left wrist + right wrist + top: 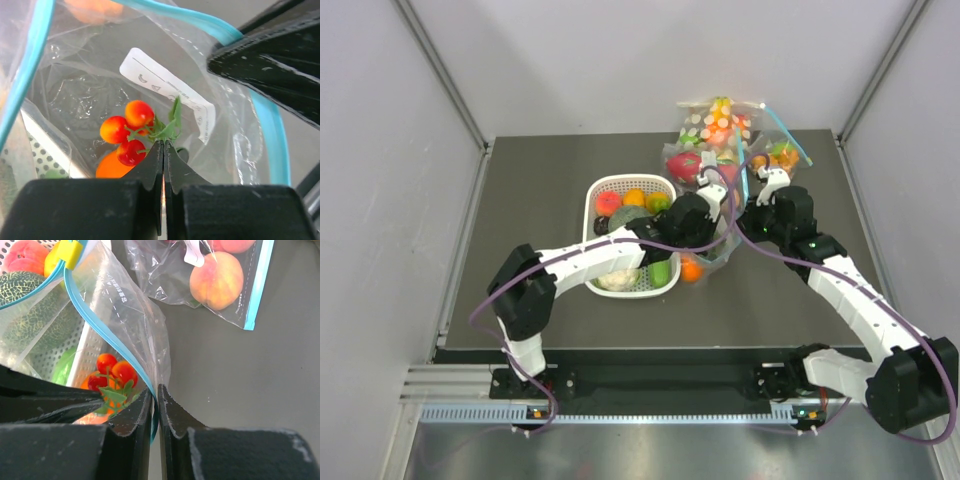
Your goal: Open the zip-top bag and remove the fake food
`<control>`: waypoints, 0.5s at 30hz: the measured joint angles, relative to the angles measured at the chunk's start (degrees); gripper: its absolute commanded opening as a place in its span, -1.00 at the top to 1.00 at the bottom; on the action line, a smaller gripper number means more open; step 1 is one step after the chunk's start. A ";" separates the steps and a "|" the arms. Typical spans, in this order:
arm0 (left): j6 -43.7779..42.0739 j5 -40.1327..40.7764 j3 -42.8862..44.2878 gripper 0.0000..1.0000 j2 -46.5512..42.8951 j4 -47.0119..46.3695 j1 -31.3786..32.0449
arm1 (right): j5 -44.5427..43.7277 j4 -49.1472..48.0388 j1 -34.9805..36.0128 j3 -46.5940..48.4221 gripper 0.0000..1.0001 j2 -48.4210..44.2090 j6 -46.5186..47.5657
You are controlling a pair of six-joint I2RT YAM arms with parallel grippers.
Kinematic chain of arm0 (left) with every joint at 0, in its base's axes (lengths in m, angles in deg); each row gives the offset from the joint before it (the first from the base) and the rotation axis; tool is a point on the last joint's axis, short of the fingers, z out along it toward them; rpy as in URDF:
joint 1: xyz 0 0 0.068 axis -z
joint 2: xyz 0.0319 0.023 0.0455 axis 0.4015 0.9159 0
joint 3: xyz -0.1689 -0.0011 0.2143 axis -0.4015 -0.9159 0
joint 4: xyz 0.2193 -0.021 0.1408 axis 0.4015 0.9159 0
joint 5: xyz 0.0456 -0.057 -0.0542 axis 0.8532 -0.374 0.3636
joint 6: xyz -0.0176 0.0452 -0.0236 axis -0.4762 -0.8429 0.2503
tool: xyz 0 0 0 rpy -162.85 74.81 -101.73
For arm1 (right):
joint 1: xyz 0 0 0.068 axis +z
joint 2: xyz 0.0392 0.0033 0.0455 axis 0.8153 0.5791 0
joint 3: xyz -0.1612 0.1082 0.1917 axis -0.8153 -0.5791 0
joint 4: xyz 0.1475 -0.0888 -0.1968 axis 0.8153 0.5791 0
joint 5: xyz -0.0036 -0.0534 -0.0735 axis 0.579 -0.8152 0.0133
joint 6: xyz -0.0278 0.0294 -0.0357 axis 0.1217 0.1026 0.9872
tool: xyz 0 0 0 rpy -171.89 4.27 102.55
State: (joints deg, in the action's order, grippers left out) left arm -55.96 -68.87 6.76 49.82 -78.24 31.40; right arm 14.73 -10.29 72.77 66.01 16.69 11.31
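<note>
The left fingers (145, 172) were pressed together inside the zip-top bag (80, 95), seemingly pinching the stem of the fake food (137, 114). The right fingers (130, 415) were clamped on the bag's blue rim (115, 347), beside the basket (588, 210). The thin stem could slip during lifting, dropping the food back.

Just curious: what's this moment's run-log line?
left fingers shut on tomato cluster | right fingers shut on zip-top bag rim | mouth open

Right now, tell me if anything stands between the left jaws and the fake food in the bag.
Nothing visible does. The left jaws are inside the zip-top bag, apparently closed on the green stem of the cherry tomato cluster. The right jaws pinch the bag's blue rim, holding the mouth open.
</note>
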 measured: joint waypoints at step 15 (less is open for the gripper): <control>0.09 -3.32 -0.85 1.00 -12.55 -0.79 -0.74 | -0.20 -0.04 0.00 0.09 0.82 0.26 0.15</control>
State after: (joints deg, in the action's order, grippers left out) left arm -55.87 -72.19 5.91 37.27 -79.02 30.65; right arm 14.54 -10.33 72.77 66.10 16.95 11.46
